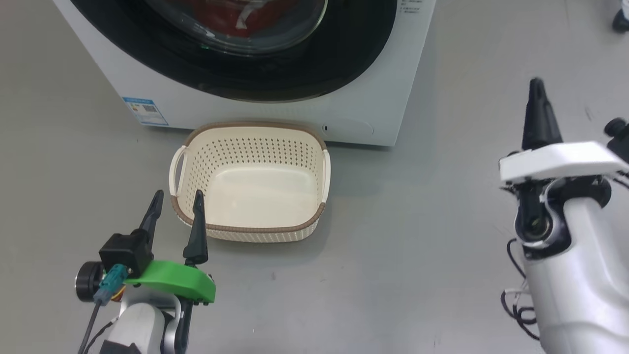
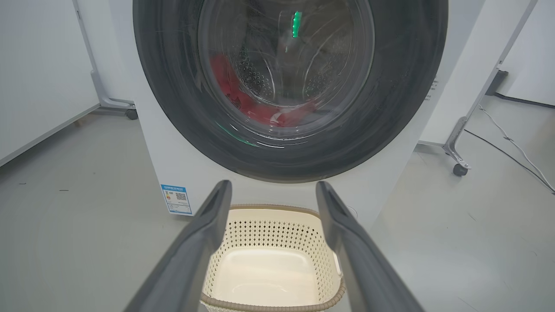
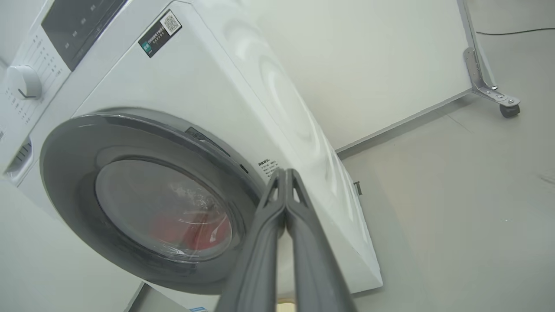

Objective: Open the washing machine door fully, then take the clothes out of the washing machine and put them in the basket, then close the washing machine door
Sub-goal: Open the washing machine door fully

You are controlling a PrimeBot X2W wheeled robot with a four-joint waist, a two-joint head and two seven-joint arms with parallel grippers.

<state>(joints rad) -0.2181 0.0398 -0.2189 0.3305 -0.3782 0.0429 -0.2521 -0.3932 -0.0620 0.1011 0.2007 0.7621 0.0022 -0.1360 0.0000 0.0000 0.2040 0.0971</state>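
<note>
Washing machine door (image 1: 295, 81) shut, basket (image 1: 255, 229) just below; left hand (image 1: 178, 194) spread, right hand (image 3: 285, 173) pressed together.

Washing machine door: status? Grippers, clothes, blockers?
Left gripper open, empty, by the basket. Right gripper shut, empty, off right of the washing machine door. Door closed, clothes inside. Basket empty on floor beneath door; may crowd the swing.

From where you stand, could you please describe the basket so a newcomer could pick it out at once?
Find the big white washing machine with its round black-rimmed door. On the grey floor directly in front of it sits the basket. It is a cream, rounded-rectangular tub with perforated sides, a brown woven-look rim and two loop handles, and it is empty.
</note>
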